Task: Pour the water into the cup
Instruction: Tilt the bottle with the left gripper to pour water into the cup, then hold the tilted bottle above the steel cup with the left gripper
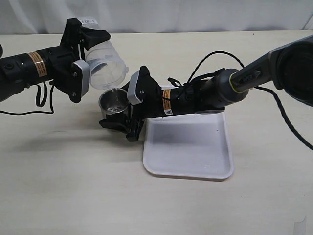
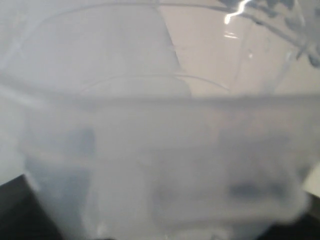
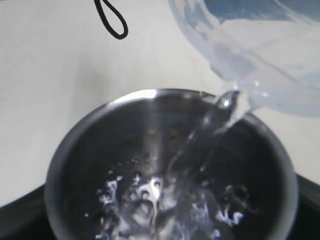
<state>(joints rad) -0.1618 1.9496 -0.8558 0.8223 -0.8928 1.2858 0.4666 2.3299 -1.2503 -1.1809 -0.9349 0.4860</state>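
The steel cup stands upright on the table, held by my right gripper, which is shut around it. My left gripper is shut on a transparent plastic container, tipped with its open mouth down toward the cup. In the right wrist view a clear stream of water runs from the container's rim into the cup and splashes on its bottom. The left wrist view is filled by the blurred container wall; the fingers show only at the bottom corners.
A white tray lies right of the cup, under my right arm. Black cables trail on the table by the left arm and loop behind the right arm. A cable loop also shows beyond the cup.
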